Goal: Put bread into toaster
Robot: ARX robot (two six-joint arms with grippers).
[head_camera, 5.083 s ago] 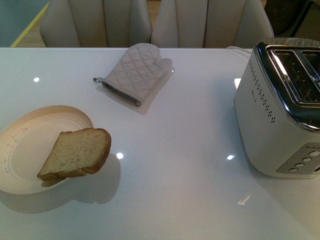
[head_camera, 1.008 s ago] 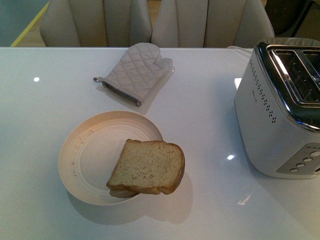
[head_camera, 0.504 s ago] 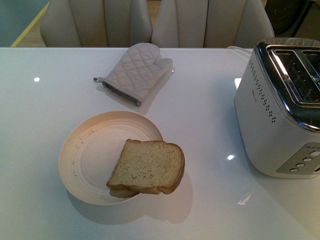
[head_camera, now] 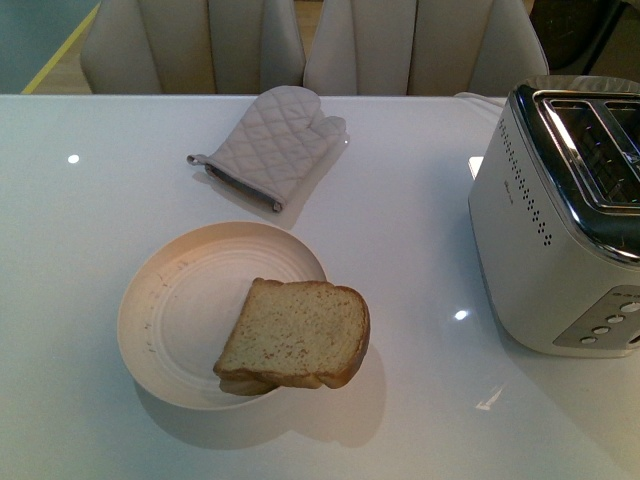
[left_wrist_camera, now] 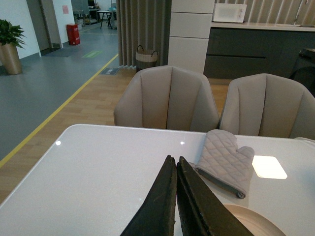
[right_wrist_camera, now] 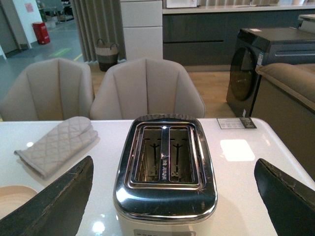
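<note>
Two grippers, neither in the front view, nothing held.

- Left gripper (left_wrist_camera: 175,160): fingers pressed flat together, no gap, empty. It hangs above the white table (head_camera: 400,250). Ahead of its tips lies the quilted oven mitt (left_wrist_camera: 224,160). A curve of the cream plate (left_wrist_camera: 253,219) shows low and close beside its fingers.
- Right gripper (right_wrist_camera: 173,164): jaws spread wide, empty. The toaster (right_wrist_camera: 165,162) sits squarely between the two fingers and just ahead of them. Both slots (right_wrist_camera: 162,155) are bare and run lengthwise away from the jaws.
- Bread (head_camera: 297,335): one slice, lying flat and partly propped on the plate (head_camera: 175,300). It overhangs the rim on the side toward the toaster (head_camera: 545,230). It is not in either wrist view, so it lies below and short of both sets of tips.
- Long axis of the slice: roughly crosswise to the robot, with the rounded crust pointing toward the toaster and the squarer end over the plate.

Judgement: the pick has not begun. The left jaws look nearer the slice, since the plate rim sits close under them. They would need to part and drop down and back toward the overhanging edge. The right jaws are already lined up on the toaster, well apart from the bread. Whichever arm takes it, the slice must be turned on edge to match the slots.
</note>
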